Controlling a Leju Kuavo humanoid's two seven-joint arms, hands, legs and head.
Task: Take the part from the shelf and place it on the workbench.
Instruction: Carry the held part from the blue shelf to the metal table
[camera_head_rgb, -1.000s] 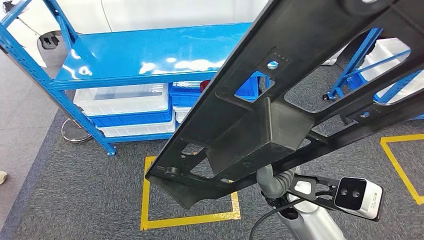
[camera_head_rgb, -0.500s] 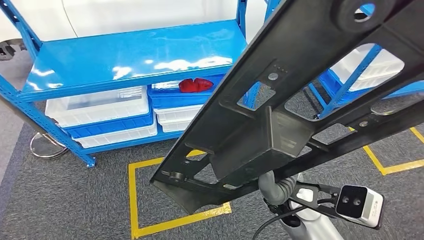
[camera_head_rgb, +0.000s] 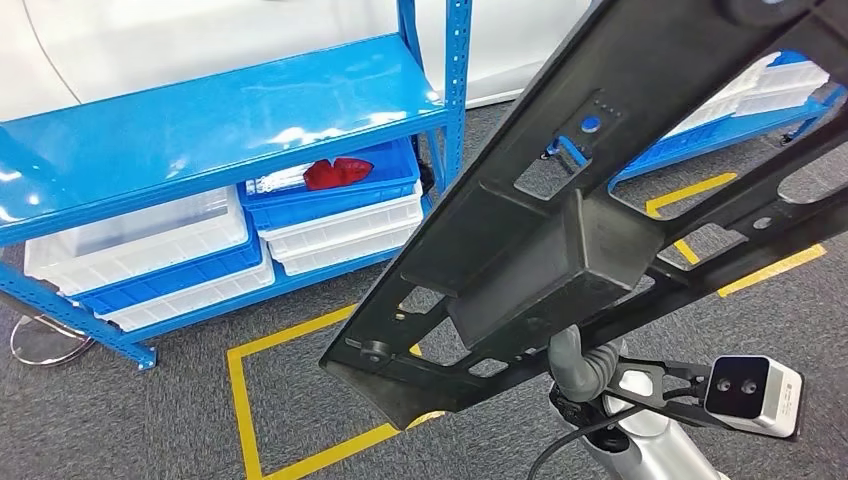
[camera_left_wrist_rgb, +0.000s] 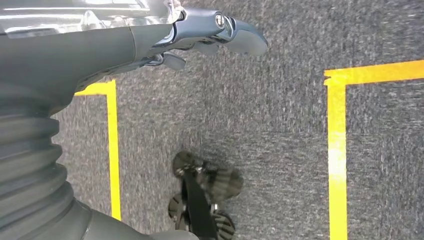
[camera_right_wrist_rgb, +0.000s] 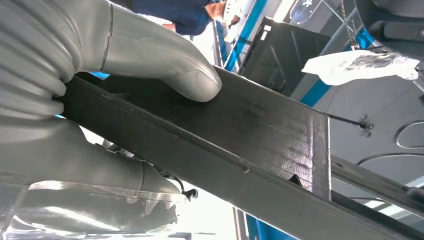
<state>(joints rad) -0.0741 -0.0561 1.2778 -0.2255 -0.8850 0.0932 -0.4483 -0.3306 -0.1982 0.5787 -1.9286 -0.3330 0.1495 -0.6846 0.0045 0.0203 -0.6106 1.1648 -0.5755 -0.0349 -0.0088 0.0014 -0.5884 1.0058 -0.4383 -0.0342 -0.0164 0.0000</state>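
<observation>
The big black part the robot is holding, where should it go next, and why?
Probably keep turning away from the blue shelf and carry it on toward the workbench. The right robot hand grips the long black frame part, which is off the shelf and raised over grey carpet, with no workbench in sight, so setting it down looks premature.

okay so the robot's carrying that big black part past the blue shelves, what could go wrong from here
1. The long black part is gripped by the right hand alone, near its boxy middle, so it may tilt or slip.
2. Its far end reaches toward the blue shelf post; a turn could clip it.
3. It hides much of the floor ahead in the head view.
</observation>
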